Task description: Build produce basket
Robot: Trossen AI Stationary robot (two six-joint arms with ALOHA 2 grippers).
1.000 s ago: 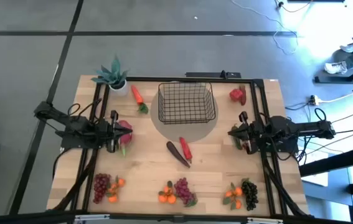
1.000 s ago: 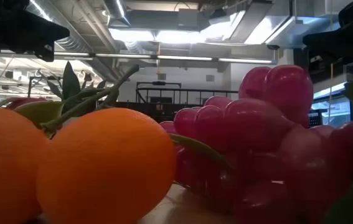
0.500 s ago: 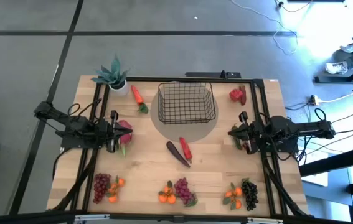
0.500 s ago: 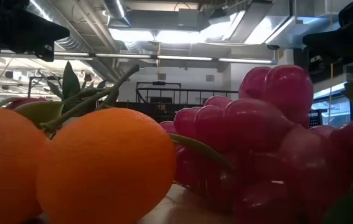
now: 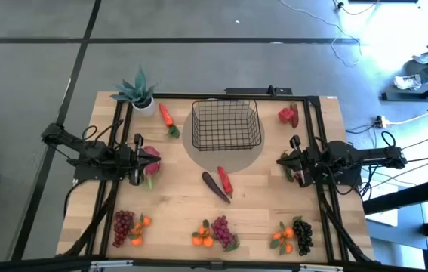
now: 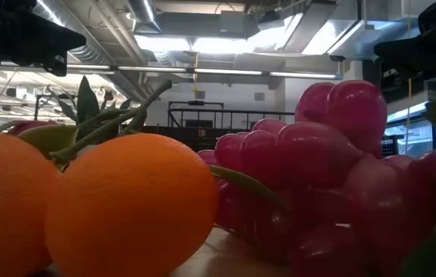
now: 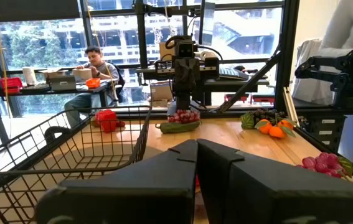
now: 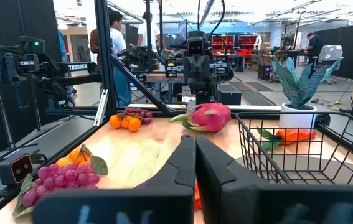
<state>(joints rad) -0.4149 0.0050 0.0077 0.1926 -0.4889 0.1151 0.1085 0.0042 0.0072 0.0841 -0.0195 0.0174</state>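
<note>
High view, taking the basket (image 5: pixel 227 125) as landmark, nearest the camera edge first. Three clusters line the near edge of the table (image 5: pixel 176 204), well short of the basket: red grapes (image 5: pixel 123 224) with oranges, purple grapes (image 5: pixel 222 230) with oranges, black grapes (image 5: pixel 302 233) with oranges.

Just in front of the basket lie one eggplant (image 5: pixel 214 183) and one red pepper (image 5: pixel 224 181), close together, their long axes running diagonally. Both arms are about equally near them, so either could reach, probably.

Level with that gap, the left gripper (image 5: pixel 137 161) sits well to the basket's left, fingers closed on nothing, a pink fruit (image 5: pixel 150 157) just beside it. The right gripper (image 5: pixel 295 160) mirrors it on the right, also closed and empty.

The basket holds nothing yet. One carrot (image 5: pixel 167 117) lies just to its left, one second pepper (image 5: pixel 287 115) to its right, and a potted plant (image 5: pixel 139 92) at the far left corner.
</note>
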